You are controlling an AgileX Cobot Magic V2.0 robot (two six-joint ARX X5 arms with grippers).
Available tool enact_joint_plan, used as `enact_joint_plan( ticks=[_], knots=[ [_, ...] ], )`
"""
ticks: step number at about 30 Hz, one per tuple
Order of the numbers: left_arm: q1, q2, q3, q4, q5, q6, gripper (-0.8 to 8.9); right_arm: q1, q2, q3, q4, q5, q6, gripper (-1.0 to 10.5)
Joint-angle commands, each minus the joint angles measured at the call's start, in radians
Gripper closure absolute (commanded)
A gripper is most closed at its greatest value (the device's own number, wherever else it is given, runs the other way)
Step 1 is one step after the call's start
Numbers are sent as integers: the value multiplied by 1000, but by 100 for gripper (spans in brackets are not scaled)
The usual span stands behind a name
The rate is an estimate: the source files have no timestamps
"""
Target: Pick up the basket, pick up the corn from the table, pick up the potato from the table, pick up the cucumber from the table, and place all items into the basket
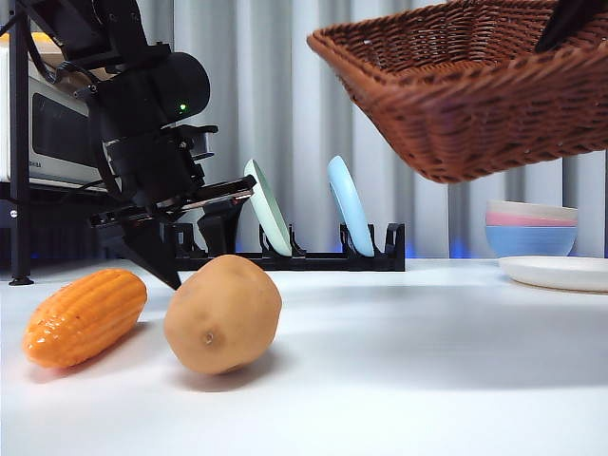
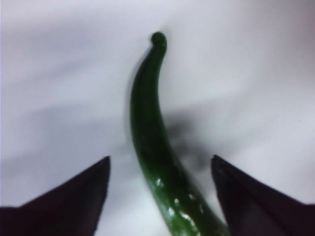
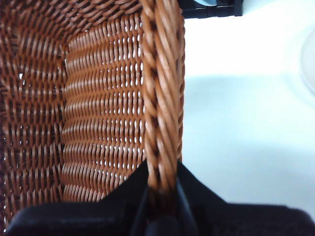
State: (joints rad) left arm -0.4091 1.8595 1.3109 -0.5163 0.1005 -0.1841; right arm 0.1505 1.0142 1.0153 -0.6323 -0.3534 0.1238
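Left gripper [image 2: 160, 196] agape astride cucumber [image 2: 150, 128]: glossy, slippery, rigid; grip mid-body. Right gripper [image 3: 162, 194] clamps basket [image 3: 160, 88] rim, lifted at 1 o'clock.

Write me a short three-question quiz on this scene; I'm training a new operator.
1. True or false: the basket rests on the table.
2. Which gripper straddles the cucumber? A) left B) right
3. Fill in: the right gripper is shut on the basket's ____.

Key:
1. False; it hangs in the air.
2. A; the left gripper is open around it.
3. Rim.
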Motion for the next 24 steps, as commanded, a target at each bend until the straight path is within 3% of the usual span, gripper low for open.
enact_joint_plan(
  ticks=[1,13,14,16,24],
  knots=[
    [-4,19,2,16,17,13,539,0,-7,9,17,-6,18,958],
    [-5,64,2,15,31,24,544,0,-7,9,17,-7,18,958],
    [-5,64,2,18,30,27,583,0,-7,9,17,-7,18,958],
    [-5,64,2,18,31,39,803,0,-7,9,17,-7,18,958],
    [-3,-26,81,-21,29,81,821,0,16,9,48,-6,19,959]
  ],
)
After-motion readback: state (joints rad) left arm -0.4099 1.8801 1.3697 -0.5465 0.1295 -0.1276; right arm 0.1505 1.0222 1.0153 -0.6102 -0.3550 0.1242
